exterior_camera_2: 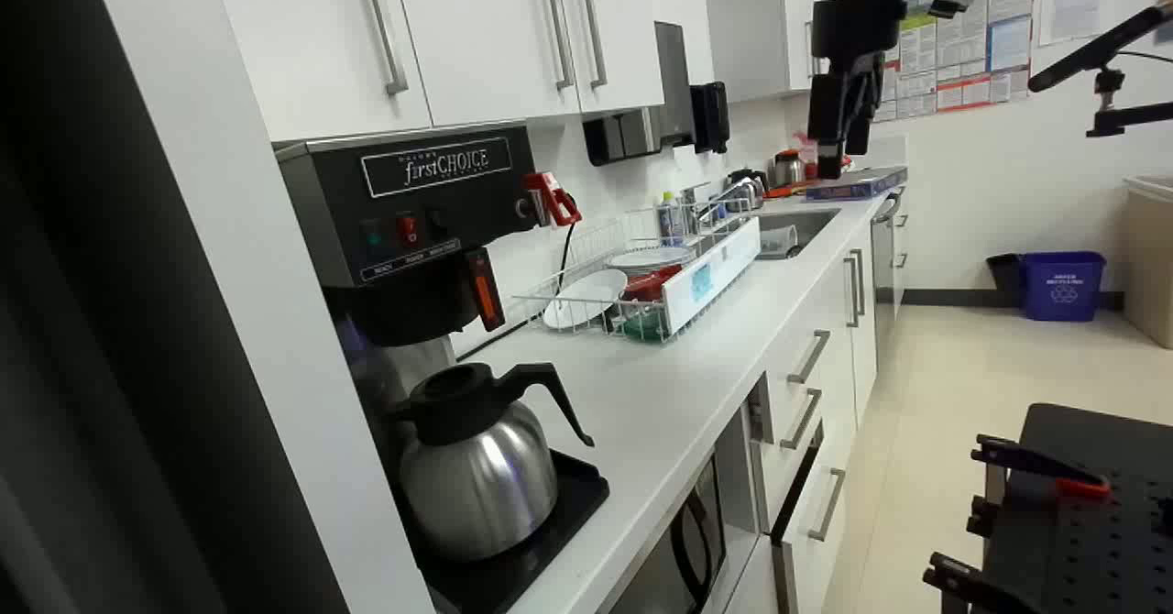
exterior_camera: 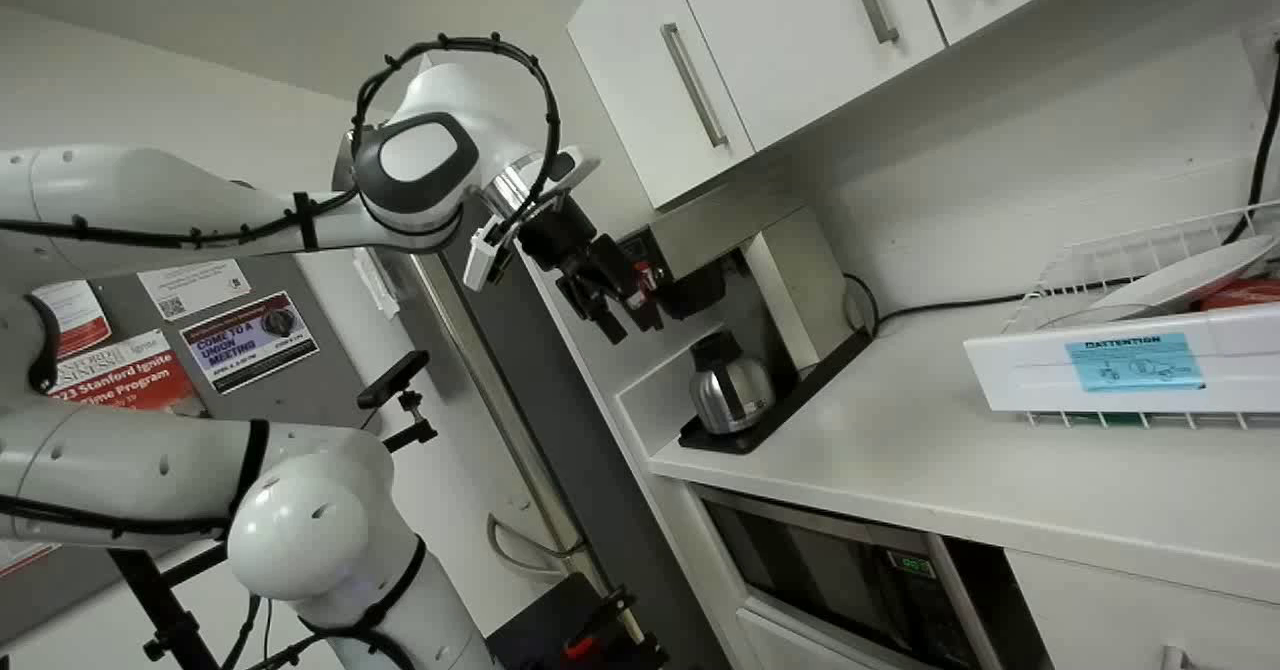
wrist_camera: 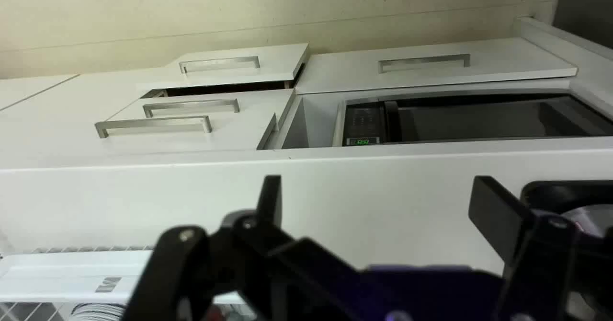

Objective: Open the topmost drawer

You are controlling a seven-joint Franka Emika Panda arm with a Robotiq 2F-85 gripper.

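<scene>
The topmost drawer (wrist_camera: 230,136) is a white front just under the counter edge, with a silver bar handle (wrist_camera: 153,124). In the wrist view the counter is below and the floor above. The drawer front also shows in an exterior view (exterior_camera_2: 779,389), and its handle shows there too (exterior_camera_2: 808,357). It looks shut. My gripper (wrist_camera: 377,187) is open and empty, its fingers wide apart over the white counter. It hangs in the air in both exterior views (exterior_camera: 632,327) (exterior_camera_2: 843,160), apart from the drawer and its handle.
A lower drawer (wrist_camera: 282,62) stands partly pulled out, with a dark gap above its front. A microwave (wrist_camera: 479,120) sits beside the drawers. A dish rack (exterior_camera_2: 715,275), coffee machine (exterior_camera_2: 431,202) and steel pot (exterior_camera_2: 481,481) stand on the counter (exterior_camera_2: 632,394). Cabinets (exterior_camera: 800,40) hang above.
</scene>
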